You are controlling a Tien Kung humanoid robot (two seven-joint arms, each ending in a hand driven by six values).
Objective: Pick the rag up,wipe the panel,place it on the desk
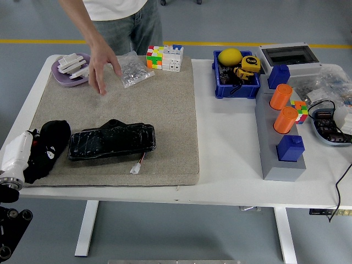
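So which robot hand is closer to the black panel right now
Left. The left hand sits just beside the black panel's left end, on the black rag. The right hand is out of view.

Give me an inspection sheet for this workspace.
Surface: white table with a beige mat on its left half.
Job's things: black panel flat on the mat; black rag at its left end, under the left hand.
Clutter: purple dish, plastic bag, cubes, blue bin, grey block with orange cylinders.
Hands: left on the rag, grip unclear; right nothing seen.
Cables: black cable at the right edge.
Surroundings: person's hand raised over the mat's far left.
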